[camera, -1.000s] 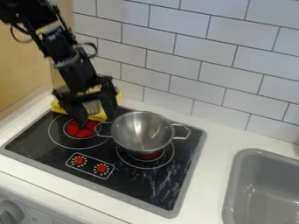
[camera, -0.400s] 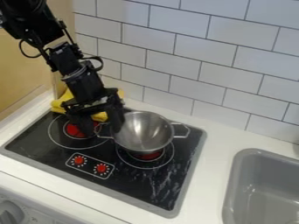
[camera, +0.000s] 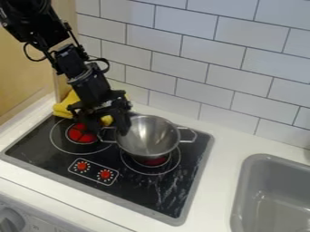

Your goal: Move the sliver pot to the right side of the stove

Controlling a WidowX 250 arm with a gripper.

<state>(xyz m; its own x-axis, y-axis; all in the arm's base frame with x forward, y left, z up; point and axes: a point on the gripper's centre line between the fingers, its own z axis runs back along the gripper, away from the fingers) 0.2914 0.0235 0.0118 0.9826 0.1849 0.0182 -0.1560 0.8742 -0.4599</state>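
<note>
A silver pot (camera: 147, 144) sits on the right side of a black stove (camera: 139, 195), over the right burner (camera: 154, 161), its round mouth facing up. Bright streaks of light run down the metal inside, and a wire handle juts from either side, the right handle (camera: 189, 135) reaching toward the counter (camera: 215, 188). A black robot arm (camera: 91, 86) slants in from the upper left, its gripper (camera: 108, 131) at the left edge of the pot. The fingers (camera: 123, 127) stand apart, one at the pot's rim and the other outside it above the left burner (camera: 80, 133), with the left handle (camera: 106, 135) in the space between; whether either finger touches the metal cannot be told. A yellow cloth (camera: 64, 108) lies bunched at the stove's rear left corner, partly behind the gripper. Two red knobs (camera: 105, 174) mark the stove's front. On the far right, a gray sink (camera: 245, 183) is set into the white counter, its smooth basin catching pale light, beneath a wall of white tile (camera: 185, 59).
</note>
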